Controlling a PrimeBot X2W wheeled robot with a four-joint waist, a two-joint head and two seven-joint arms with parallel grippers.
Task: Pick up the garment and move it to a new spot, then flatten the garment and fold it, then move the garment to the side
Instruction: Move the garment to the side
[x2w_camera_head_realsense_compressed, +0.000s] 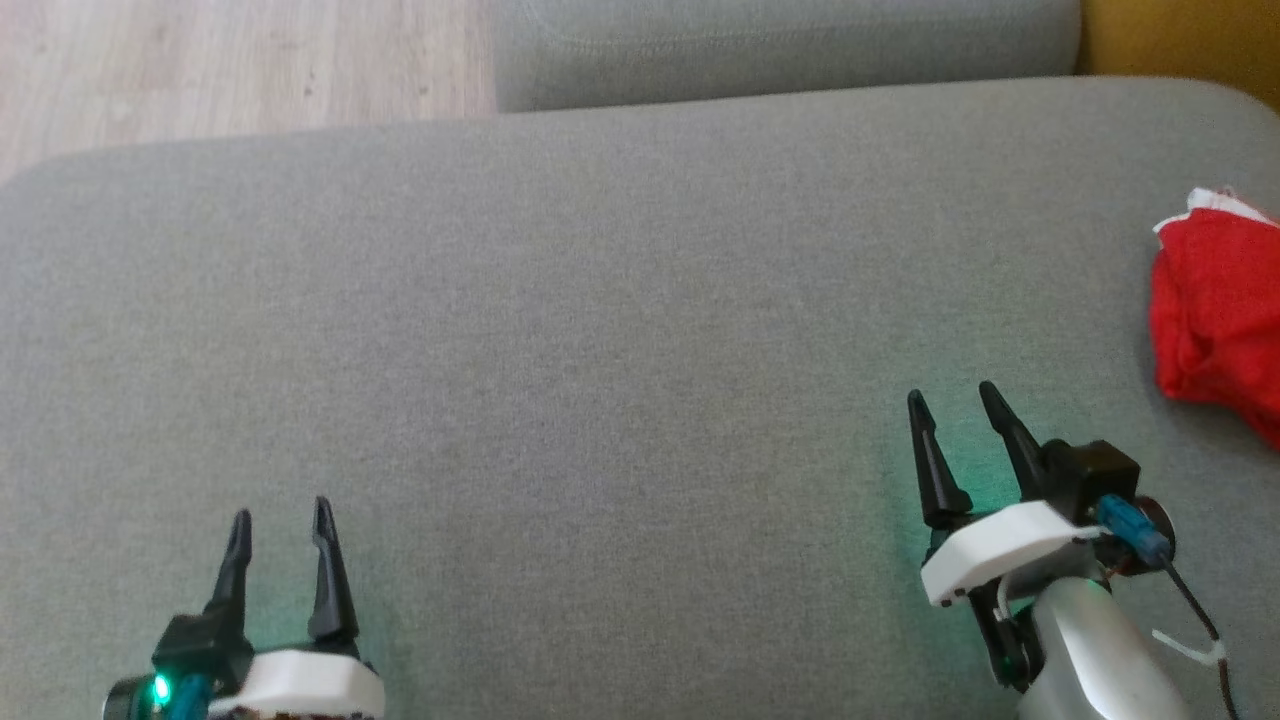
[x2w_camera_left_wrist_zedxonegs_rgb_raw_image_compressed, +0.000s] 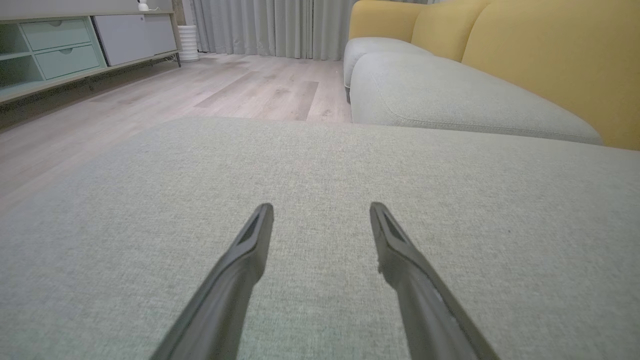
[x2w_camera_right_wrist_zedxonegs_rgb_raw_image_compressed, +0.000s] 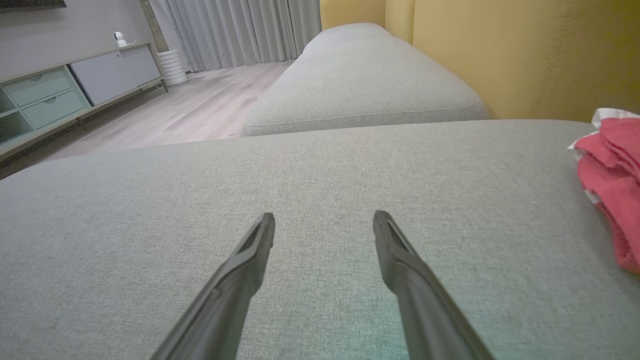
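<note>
- The left gripper (x2w_camera_head_realsense_compressed: 281, 510) hangs low over the near left corner of the grey seat cushion (x2w_camera_head_realsense_compressed: 600, 300). Its fingers (x2w_camera_left_wrist_zedxonegs_rgb_raw_image_compressed: 250, 250) are spread wide with nothing between them.
- The middle of the seat cushion is bare fabric, with no cloth spread on it.
- The right gripper (x2w_camera_head_realsense_compressed: 951, 392) is over the near right part of the seat cushion. Its fingers (x2w_camera_right_wrist_zedxonegs_rgb_raw_image_compressed: 400, 260) are also wide apart and empty, and point toward the far edge.
- The red garment (x2w_camera_head_realsense_compressed: 1215, 310) lies at the right edge of the seat cushion, well apart from both grippers and partly cut off by the picture's edge.
- In the right wrist view the garment (x2w_camera_right_wrist_zedxonegs_rgb_raw_image_compressed: 612, 185) shows stacked layers, so I judge it already folded and set aside; it could also be a bundle not yet picked up.
- The visible part runs near to far along the seat cushion's right edge, with a white hem at the far end. Its full long axis is cut off.
</note>
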